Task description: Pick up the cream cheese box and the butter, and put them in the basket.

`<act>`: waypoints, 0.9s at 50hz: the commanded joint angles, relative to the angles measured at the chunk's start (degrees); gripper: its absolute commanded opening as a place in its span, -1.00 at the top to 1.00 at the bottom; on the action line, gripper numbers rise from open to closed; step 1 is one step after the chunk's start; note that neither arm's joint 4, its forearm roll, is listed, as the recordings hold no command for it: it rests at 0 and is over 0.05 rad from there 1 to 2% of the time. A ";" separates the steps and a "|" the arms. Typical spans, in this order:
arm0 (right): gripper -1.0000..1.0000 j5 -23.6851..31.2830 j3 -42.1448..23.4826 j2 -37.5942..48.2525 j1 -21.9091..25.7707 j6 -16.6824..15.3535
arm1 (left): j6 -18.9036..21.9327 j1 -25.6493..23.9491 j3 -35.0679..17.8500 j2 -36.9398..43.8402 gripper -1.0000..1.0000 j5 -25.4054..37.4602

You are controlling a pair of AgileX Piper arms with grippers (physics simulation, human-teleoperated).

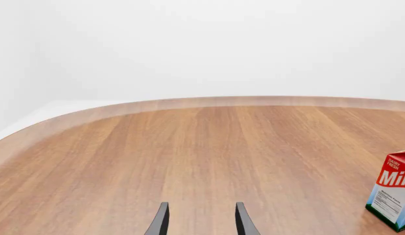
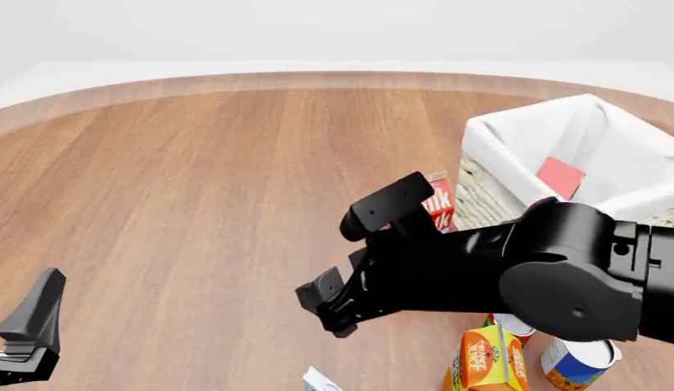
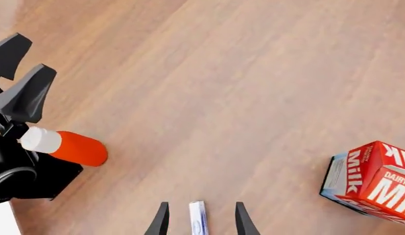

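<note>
One red butter box (image 2: 558,177) lay in the cream wicker basket (image 2: 499,142); right tool (image 3: 198,220), fingers apart, was still above the small white cream cheese box (image 3: 198,219) for grasping.

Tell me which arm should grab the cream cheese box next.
Right. The right end effector is open with the cream cheese box below its fingers. The left end effector faces bare table, away from the box, so it looks worse placed.

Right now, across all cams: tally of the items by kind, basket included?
Cartons: 2 (milk carton, orange juice carton)
Boxes: 2 (cream cheese box, butter in the basket)
Cans: 2 (blue can, red-and-white can, partly hidden)
Bottles: 1 (red bottle)
Baskets: 1 (basket)
Total: 8
</note>
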 commanded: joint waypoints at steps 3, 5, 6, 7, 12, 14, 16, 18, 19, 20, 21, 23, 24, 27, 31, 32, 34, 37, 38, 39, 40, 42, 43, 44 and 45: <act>-1.00 -2.91 2.09 3.54 1.31 1.75 | 0.00 0.00 0.00 0.00 -1.00 0.00; -1.00 -3.85 2.72 4.65 1.62 2.53 | 0.00 0.00 0.00 0.00 -1.00 0.00; -1.00 -4.05 2.88 4.79 1.62 2.56 | 0.00 0.00 0.00 0.00 -1.00 0.00; -1.00 -4.05 2.88 4.79 1.62 2.56 | 0.00 0.00 0.00 0.00 -1.00 0.00; -1.00 -5.07 3.35 6.33 2.35 3.46 | 0.00 0.00 0.00 0.00 -1.00 0.00; -1.00 -5.19 3.52 6.46 2.26 3.50 | 0.00 0.00 0.00 0.00 -1.00 0.00; -1.00 -5.19 3.53 6.46 2.26 3.50 | 0.00 0.00 0.00 0.00 -1.00 0.00; -1.00 -6.25 4.24 7.19 2.41 3.95 | 0.00 0.00 0.00 0.00 -1.00 0.00; -1.00 -6.60 4.41 7.58 2.57 4.05 | 0.00 0.00 0.00 0.00 -1.00 0.00; -1.00 -6.94 4.59 8.00 2.69 4.19 | 0.00 0.00 0.00 0.00 -1.00 0.00; -1.00 -7.02 4.66 8.21 2.73 4.26 | 0.00 0.00 0.00 0.00 -1.00 0.00; -1.00 -6.90 4.77 8.13 2.57 4.25 | 0.00 0.00 0.00 0.00 -1.00 0.00; -1.00 -6.90 4.77 8.13 2.57 4.25 | 0.00 0.00 0.00 0.00 -1.00 0.00; -1.00 -7.50 5.27 8.38 2.69 4.48 | 0.00 0.00 0.00 0.00 -1.00 0.00; -1.00 -8.16 5.54 9.01 2.95 4.96 | 0.00 0.00 0.00 0.00 -1.00 0.00; -1.00 -8.42 5.59 9.21 3.09 5.03 | 0.00 0.00 0.00 0.00 -1.00 0.00; -1.00 -8.73 5.73 9.49 3.42 5.30 | 0.00 0.00 0.00 0.00 -1.00 0.00; -1.00 -8.83 5.87 9.82 3.53 5.35 | 0.00 0.00 0.00 0.00 -1.00 0.00; -1.00 -8.97 6.01 10.05 3.58 5.47 | 0.00 0.00 0.00 0.00 -1.00 0.00; -1.00 -9.07 6.10 10.17 3.60 5.55 | 0.00 0.00 0.00 0.00 -1.00 0.00; -1.00 -9.21 6.24 10.28 3.52 5.51 | 0.00 0.00 0.00 0.00 -1.00 0.00; -1.00 -9.31 6.33 10.40 3.50 5.56 | 0.00 0.00 0.00 0.00 -1.00 0.00; -1.00 -9.34 6.43 10.33 3.35 5.51 | 0.00 0.00 0.00 0.00 -1.00 0.00; -1.00 -9.33 6.45 10.33 3.38 5.52 | 0.00 0.00 0.00 0.00 -1.00 0.00; -1.00 -9.38 6.52 10.34 3.38 5.54 | 0.00 0.00 0.00 0.00 -1.00 0.00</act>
